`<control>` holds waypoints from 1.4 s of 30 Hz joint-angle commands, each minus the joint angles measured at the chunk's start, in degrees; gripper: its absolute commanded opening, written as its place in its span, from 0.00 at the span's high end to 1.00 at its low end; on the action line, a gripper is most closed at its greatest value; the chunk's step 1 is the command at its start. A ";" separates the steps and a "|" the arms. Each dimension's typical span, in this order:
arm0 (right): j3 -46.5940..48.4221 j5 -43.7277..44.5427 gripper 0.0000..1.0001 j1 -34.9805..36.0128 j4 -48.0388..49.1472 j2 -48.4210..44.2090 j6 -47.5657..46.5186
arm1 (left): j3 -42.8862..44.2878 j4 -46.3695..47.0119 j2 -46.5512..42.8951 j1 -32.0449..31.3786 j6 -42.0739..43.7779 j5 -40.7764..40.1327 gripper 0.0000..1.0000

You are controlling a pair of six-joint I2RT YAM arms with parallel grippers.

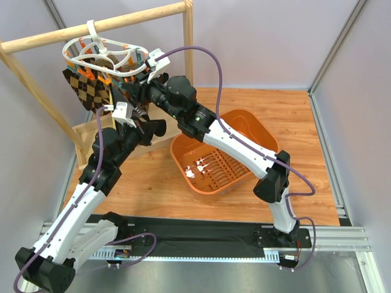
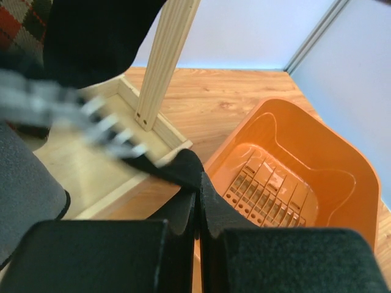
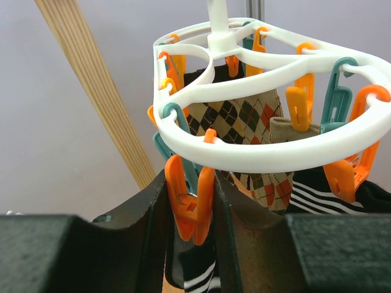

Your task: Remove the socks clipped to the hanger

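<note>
- hanger hangs by its hook on the rail, upper left.
- right gripper has narrow jaws pinching an orange clip on the hanger's near edge.
- left gripper is closed tight on a black striped sock below the hanger.
- argyle socks hang clipped under the hanger.
- orange basket sits on the table to the right.

left arm and right arm same build: white link shells, black joint housings, black bases. purple cable runs along each to a white wrist camera block. left gripper and right gripper: matte black blocky fingers.
</note>
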 commanded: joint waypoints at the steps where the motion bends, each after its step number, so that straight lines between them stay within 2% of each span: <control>1: 2.37 0.71 1.00 0.09 2.58 -1.28 0.59 | 0.70 2.22 -1.36 0.44 -0.72 0.39 1.00; 10: 1.94 1.41 1.00 0.09 1.88 -2.07 0.59 | 0.44 2.40 -1.19 0.79 -0.90 0.83 1.00; 11: 0.98 1.59 0.97 0.09 1.71 -2.77 0.67 | 0.44 2.48 -1.28 0.88 -0.90 0.91 1.00; 14: -2.80 1.94 0.78 0.09 2.40 -4.96 0.85 | 0.26 2.84 -1.71 0.97 -1.07 1.35 1.00; 15: -6.12 1.94 0.64 0.09 3.45 -6.88 0.76 | 0.26 3.01 -1.98 0.97 -1.08 1.70 1.00; 17: -9.12 2.11 0.56 0.09 4.16 -9.09 0.85 | 0.17 3.27 -2.15 1.06 -1.25 2.06 1.00; 18: -12.45 2.46 0.47 0.09 4.69 -11.54 0.76 | 0.09 3.28 -2.24 1.06 -1.34 2.23 1.00; 26: -30.83 3.35 0.22 0.00 3.73 -26.92 -0.30 | 0.26 3.10 -2.86 1.41 -1.34 2.94 1.00; 27: -33.37 3.26 0.13 0.00 2.16 -28.77 0.05 | 0.35 3.01 -2.77 1.41 -1.43 3.81 1.00; 30: -43.13 3.26 0.00 0.09 -2.32 -38.08 1.72 | 0.79 3.62 -2.42 1.41 -1.87 8.53 1.00; 34: -56.05 5.63 0.00 0.09 -7.07 -51.18 5.06 | 3.49 3.11 0.56 -1.13 -3.44 13.21 1.00; 35: -60.16 5.89 0.00 0.09 -8.91 -56.86 5.50 | 4.47 2.75 1.96 -2.18 -3.97 14.35 1.00; 40: -70.30 13.35 0.00 0.09 -11.57 -71.75 8.14 | 11.23 2.05 7.32 -15.00 -2.57 7.69 1.00; 42: -73.37 15.72 0.00 0.09 -11.92 -77.09 7.79 | 13.61 2.05 12.94 -17.48 -2.57 7.24 1.00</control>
